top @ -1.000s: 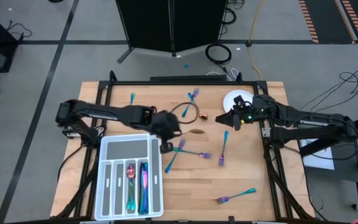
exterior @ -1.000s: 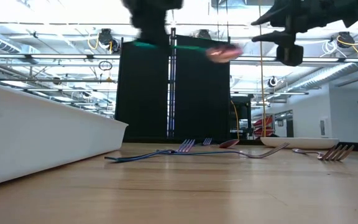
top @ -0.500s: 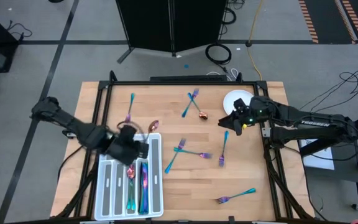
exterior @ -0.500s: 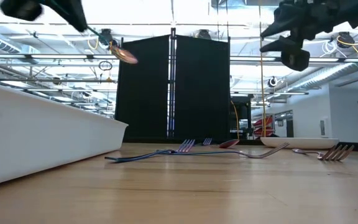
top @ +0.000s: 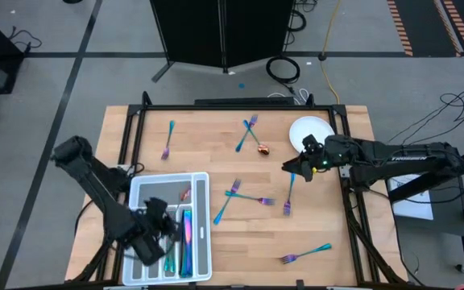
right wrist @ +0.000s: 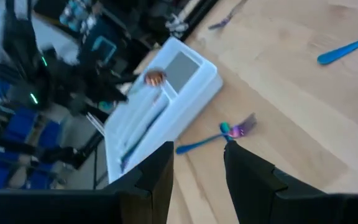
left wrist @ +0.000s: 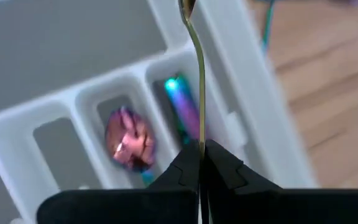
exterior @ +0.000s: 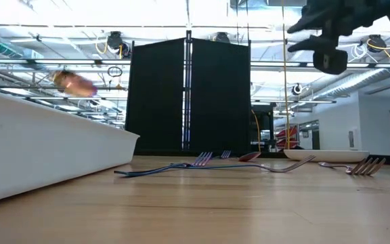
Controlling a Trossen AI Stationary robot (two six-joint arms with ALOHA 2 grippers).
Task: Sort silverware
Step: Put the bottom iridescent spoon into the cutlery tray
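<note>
My left claw (left wrist: pixel 199 163), clamped on a spoon (left wrist: pixel 196 74), holds it above the tray (top: pixel 202 242); next, lowering it into the spoon compartment. My right claw (top: pixel 300 163) hovers open above a fork (top: pixel 289 193) on the surface (top: pixel 329 217).

Low view: left end effector cut off at the frame's edge, only the blurred coppery spoon bowl (exterior: pixel 73 82) seen. Left wrist view: spoon bowl cropped at the top, only its base seen. Tray (top: pixel 201 234) contents partly hidden by the left arm overhead.
</note>
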